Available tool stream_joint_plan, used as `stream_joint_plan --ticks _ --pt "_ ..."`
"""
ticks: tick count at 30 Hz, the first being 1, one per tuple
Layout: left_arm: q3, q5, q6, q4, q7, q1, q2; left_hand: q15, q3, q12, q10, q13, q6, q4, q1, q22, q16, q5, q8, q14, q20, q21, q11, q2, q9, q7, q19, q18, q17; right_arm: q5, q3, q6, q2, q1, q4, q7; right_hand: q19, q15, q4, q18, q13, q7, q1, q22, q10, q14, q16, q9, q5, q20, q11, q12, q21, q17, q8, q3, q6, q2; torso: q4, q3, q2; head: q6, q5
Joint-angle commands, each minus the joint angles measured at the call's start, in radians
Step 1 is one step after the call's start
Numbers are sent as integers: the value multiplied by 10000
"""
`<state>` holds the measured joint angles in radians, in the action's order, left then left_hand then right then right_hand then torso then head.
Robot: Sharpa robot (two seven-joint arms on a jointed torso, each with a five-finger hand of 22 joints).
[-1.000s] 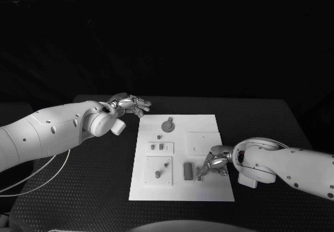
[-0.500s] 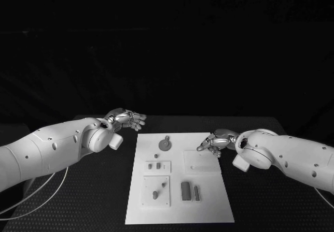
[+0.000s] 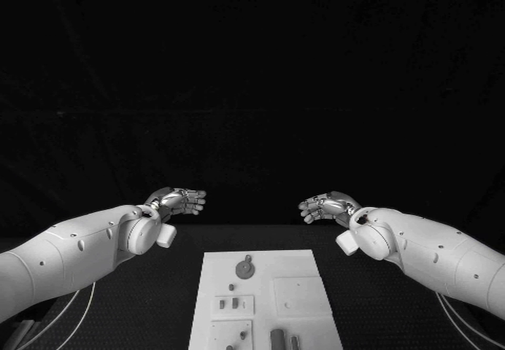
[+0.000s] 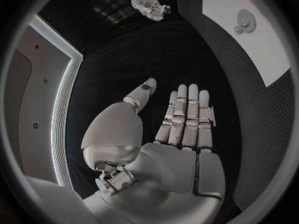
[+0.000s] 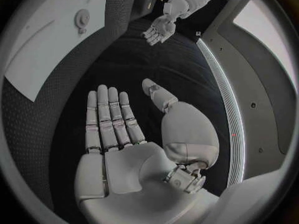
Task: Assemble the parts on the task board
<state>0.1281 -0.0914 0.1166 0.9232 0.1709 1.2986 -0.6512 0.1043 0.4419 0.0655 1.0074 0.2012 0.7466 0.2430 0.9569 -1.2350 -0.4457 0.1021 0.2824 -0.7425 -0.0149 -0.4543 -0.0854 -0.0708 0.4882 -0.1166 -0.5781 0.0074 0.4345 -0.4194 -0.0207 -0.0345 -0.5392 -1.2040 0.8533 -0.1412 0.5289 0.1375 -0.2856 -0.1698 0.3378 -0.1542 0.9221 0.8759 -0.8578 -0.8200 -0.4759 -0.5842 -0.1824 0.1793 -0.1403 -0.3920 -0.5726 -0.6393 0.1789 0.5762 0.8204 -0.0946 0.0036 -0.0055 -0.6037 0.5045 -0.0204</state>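
The white task board (image 3: 300,266) lies on the black table, with small grey parts on it: a round disc part (image 3: 245,268) near its far end and small pegs (image 3: 233,303) further forward. My left hand (image 3: 181,200) hovers beyond the board's far left corner, holding nothing. My right hand (image 3: 326,206) hovers beyond the far right corner, also holding nothing. In the left wrist view my left hand (image 4: 181,129) lies flat with its fingers stretched out against the black cloth beyond the table, the board (image 4: 274,55) off to one side. The right wrist view shows my right hand (image 5: 115,129) flat likewise, near the board (image 5: 44,50).
Black textured table (image 3: 379,292) lies on both sides of the board. The left wrist view catches my right hand (image 4: 146,0) across the table. My left hand (image 5: 159,31) appears in the right wrist view. A white cable (image 3: 63,317) hangs under my left arm.
The camera has tilted up. My right hand has left the parts at the board's near right and moved up beyond its far edge. My left hand stays near the far left.
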Motion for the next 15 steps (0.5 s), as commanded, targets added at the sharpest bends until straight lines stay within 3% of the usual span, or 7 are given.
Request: stream_joint_plan --ticks 1,3,9,10,14,15 --pt "-11 740 -193 -211 478 14 171 67 -56 -22 -691 -304 -729 -2 -136 183 434 -36 -365 571 -237 440 62 -79 -173 288 429 -74 -126 657 -26 15 65 15 -174 -708 -245 110 68 29 -943 41 31 -432 -231 7 827 141 -29 204 -15 957 641 626 80 -217 -124 57 -12 4 239 -219 -53" --pt "-11 825 -250 -258 477 12 206 63 -67 -28 -877 -413 -959 -26 -142 242 550 -38 -461 704 -306 569 132 -90 -208 454 491 -74 -157 656 -30 -7 59 15 -197 -723 -341 104 108 29 -1247 46 16 -575 -334 84 1091 209 -76 273 -31 1238 867 847 109 -292 -152 109 -2 3 272 -284 -80" --pt "-8 817 -595 -316 445 3 306 118 -95 24 -904 -564 -739 -116 -156 293 651 -30 -277 730 -341 732 117 -33 -122 311 460 -74 -157 656 -32 -12 10 16 -213 -714 -542 141 209 48 -1719 -43 2 -745 -590 61 1381 338 -138 373 -134 1709 1201 1216 162 -428 -221 140 26 14 277 -474 -123" --pt "-2 497 -146 -316 201 -2 249 -1043 -4419 -655 -10074 -2012 -7466 -2430 -9569 3910 4457 -1021 -2824 7425 149 4543 854 708 -4882 1166 5781 -74 -4345 415 -28 -24 40 9 -229 -395 -5289 -1375 2856 1698 -3378 1542 -9221 -8759 8578 8200 4759 5842 1824 -1793 1403 3920 5726 6393 -1789 -5762 -8204 946 3 4 239 -373 -86" --pt "-48 512 96 -71 321 -92 194 -1043 -4419 -655 -10074 -2012 -7466 -2430 -9569 5106 4457 -1021 -2824 7425 149 4543 854 708 -4882 1166 5781 -74 -4345 540 -20 -267 -41 60 17 -508 -5289 -1375 2856 1698 -3378 1542 -9221 -8759 8578 8200 4759 5842 1824 -1793 1403 3920 5726 6393 -1789 -5762 -8204 946 -1 9 272 -250 -59" --pt "-68 519 202 36 372 -131 170 -1043 -4419 -655 -10074 -2012 -7466 -2430 -9569 12350 4457 -1021 -2824 7425 149 4543 854 708 -4882 1166 5781 -74 -4345 595 -17 -373 -77 82 124 -557 -5289 -1375 2856 1698 -3378 1542 -9221 -8759 8578 8200 4759 5842 1824 -1793 1403 3920 5726 6393 -1789 -5762 -8204 946 -2 11 286 -197 -47"
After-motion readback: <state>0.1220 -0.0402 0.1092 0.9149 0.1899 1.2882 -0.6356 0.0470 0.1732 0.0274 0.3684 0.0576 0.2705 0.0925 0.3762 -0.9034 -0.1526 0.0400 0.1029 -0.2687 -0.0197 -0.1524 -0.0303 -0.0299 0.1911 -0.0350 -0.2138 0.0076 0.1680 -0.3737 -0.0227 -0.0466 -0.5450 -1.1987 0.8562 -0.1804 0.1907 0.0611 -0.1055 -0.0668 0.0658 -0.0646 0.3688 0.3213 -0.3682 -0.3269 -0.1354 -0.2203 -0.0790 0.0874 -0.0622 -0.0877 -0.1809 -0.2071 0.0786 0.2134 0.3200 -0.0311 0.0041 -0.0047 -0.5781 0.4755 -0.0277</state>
